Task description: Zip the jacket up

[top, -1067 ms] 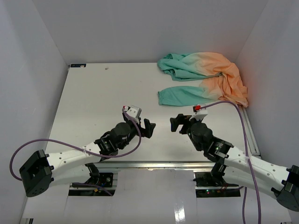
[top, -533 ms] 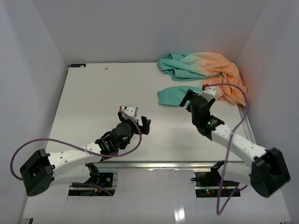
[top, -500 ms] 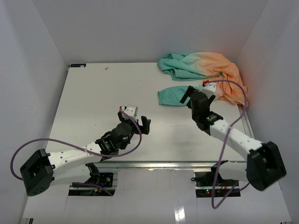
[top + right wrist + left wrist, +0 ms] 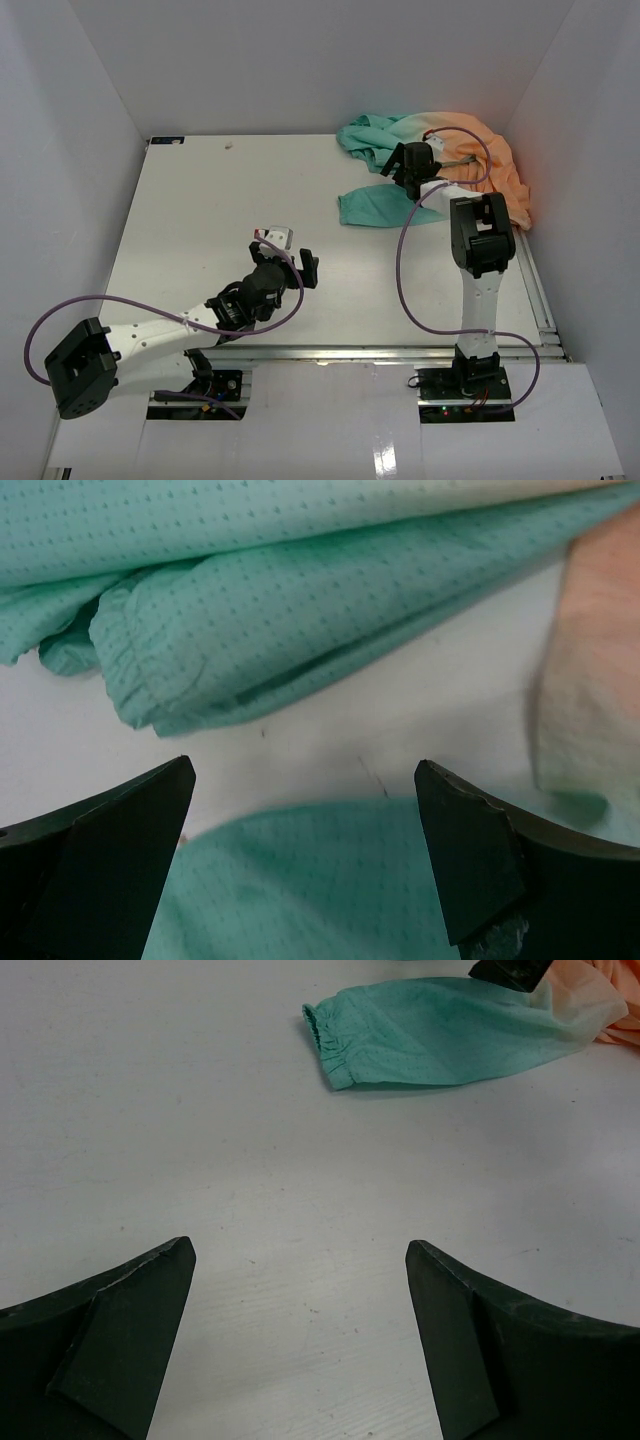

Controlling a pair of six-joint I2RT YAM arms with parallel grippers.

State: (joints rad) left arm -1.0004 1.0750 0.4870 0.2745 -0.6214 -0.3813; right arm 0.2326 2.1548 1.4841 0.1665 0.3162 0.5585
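Observation:
The jacket (image 4: 450, 150) lies crumpled at the table's back right, teal on the left fading to orange on the right. One teal sleeve (image 4: 380, 205) stretches toward the middle. No zipper shows. My right gripper (image 4: 398, 170) hovers open over the jacket, between the sleeve and the bunched body. In the right wrist view its gripper (image 4: 302, 770) has teal sleeve fabric (image 4: 300, 890) below it, folded teal cloth (image 4: 300, 590) beyond and orange cloth (image 4: 600, 670) at the right. My left gripper (image 4: 302, 263) is open over bare table, and in its own view the left gripper (image 4: 298, 1252) faces the sleeve cuff (image 4: 330, 1040).
White walls close in the table (image 4: 200, 220) on the left, back and right. A metal rail (image 4: 350, 350) runs along the near edge. Purple cables loop from both arms. The right arm stands upright over the table's right side (image 4: 480, 240).
The right arm has swung from near the table's middle out to the back right, bringing its gripper over the jacket. The left gripper has barely shifted.

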